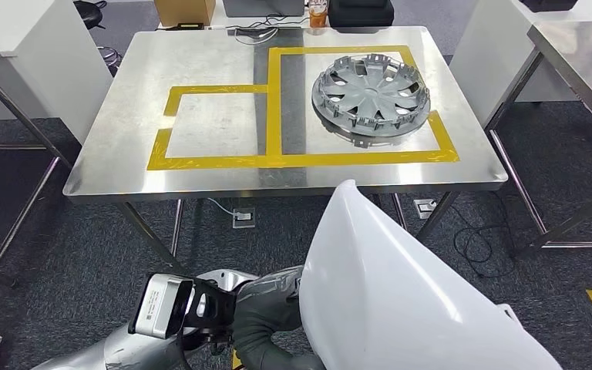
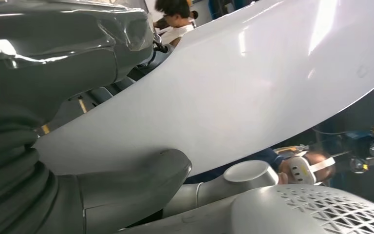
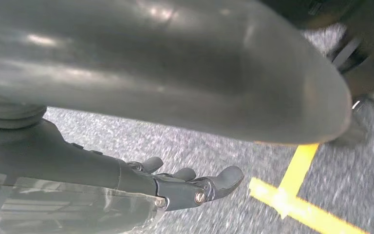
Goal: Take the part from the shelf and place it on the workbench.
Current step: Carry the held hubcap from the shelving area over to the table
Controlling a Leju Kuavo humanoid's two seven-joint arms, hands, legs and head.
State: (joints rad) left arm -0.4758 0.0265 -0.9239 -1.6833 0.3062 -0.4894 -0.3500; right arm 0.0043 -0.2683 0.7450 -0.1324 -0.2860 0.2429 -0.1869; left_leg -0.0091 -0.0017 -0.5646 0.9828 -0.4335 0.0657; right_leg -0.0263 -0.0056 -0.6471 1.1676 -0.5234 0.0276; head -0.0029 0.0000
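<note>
My left hand (image 1: 266,320) grips the big white part (image 1: 401,301) at lower right of the head view, low before the steel workbench (image 1: 200,166). My right hand (image 3: 175,187) holds nothing, fingers loosely apart over grey carpet (yellow tape nearby). A hubcap (image 1: 370,94) lies at the workbench's upper right.

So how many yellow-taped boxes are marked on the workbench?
2: a smaller taped box on the left, bare inside, and a larger taped box on the right, holding the grey wheel cover.
</note>
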